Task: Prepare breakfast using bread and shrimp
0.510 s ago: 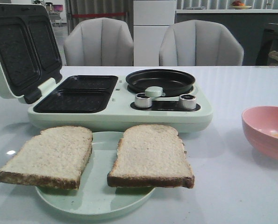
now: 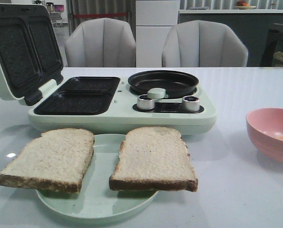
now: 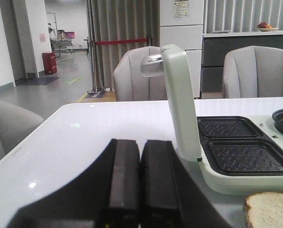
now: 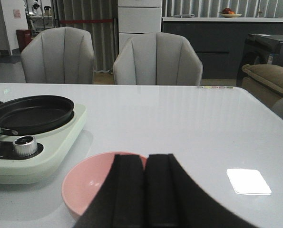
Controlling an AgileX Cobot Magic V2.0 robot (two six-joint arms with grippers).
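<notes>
Two slices of bread lie on a pale green plate [image 2: 101, 209] at the table's front: the left slice [image 2: 48, 159] and the right slice [image 2: 153, 159]. A corner of one slice shows in the left wrist view [image 3: 272, 211]. The shrimp shows only as a small orange-yellow bit [image 2: 282, 137] inside the pink bowl [image 2: 269, 133] at the right. My left gripper [image 3: 140, 145] is shut and empty, beside the sandwich maker's raised lid. My right gripper [image 4: 145, 159] is shut and empty, just over the pink bowl [image 4: 86, 183]. Neither gripper shows in the front view.
A pale green breakfast maker [image 2: 117, 102] stands behind the plate, its lid [image 2: 20, 52] open upright at the left, two black grill wells [image 2: 79, 95] and a round black pan [image 2: 162, 81] with two knobs. Two grey chairs stand behind the table.
</notes>
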